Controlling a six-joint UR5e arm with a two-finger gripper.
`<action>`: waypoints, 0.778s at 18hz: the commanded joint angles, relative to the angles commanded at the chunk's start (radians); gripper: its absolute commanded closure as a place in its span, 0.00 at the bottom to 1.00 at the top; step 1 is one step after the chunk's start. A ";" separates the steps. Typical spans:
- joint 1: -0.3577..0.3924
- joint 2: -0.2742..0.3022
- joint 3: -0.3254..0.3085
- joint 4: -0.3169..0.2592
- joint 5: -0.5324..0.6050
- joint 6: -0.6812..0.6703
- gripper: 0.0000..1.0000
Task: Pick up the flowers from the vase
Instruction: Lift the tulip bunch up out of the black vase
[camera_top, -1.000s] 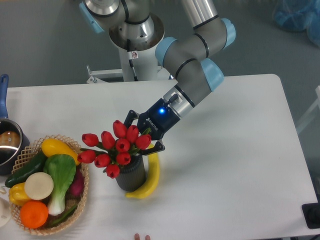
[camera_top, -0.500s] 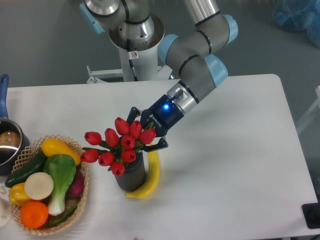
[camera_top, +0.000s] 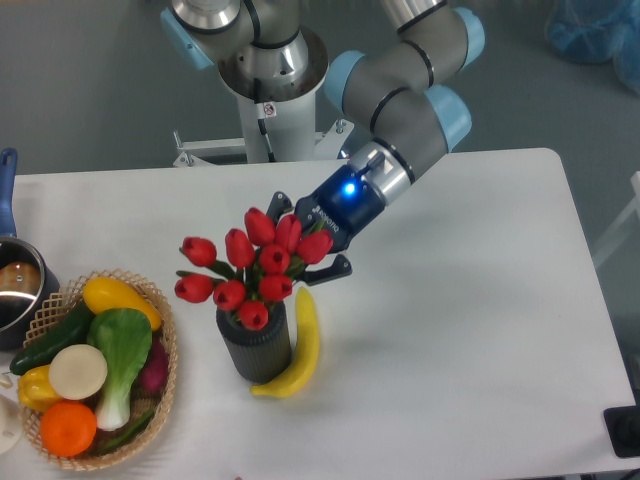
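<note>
Flowers (camera_top: 252, 268): glossy red buds, plastic-looking. Vase (camera_top: 254, 348): matt dark grey, ribbed. Gripper (camera_top: 305, 242): black, matt plastic look. Basket (camera_top: 150, 418): woven wicker, rough. Table (camera_top: 470, 300): smooth matt white. Banana (camera_top: 300, 350): smooth, slightly glossy.

You have open worktop (camera_top: 480, 330) at four o'clock of the vase (camera_top: 254, 346), beyond the banana, so a pincer can pass freely out there. The banana (camera_top: 300, 350) lies touching the vase at its three o'clock, narrowing any low approach there. At nine o'clock the woven basket (camera_top: 160, 400) of produce stands near, with a pot (camera_top: 15, 290) beyond it at the edge. Directly above the vase mouth the flowers (camera_top: 250, 270) crowd the way, with the pincer (camera_top: 305, 240) and its arm (camera_top: 400, 130) filling the one o'clock line.
</note>
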 joint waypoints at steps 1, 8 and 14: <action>0.002 0.003 0.006 0.000 -0.003 -0.014 0.64; 0.006 0.026 0.028 0.000 -0.043 -0.045 0.64; 0.003 0.038 0.086 0.000 -0.077 -0.111 0.64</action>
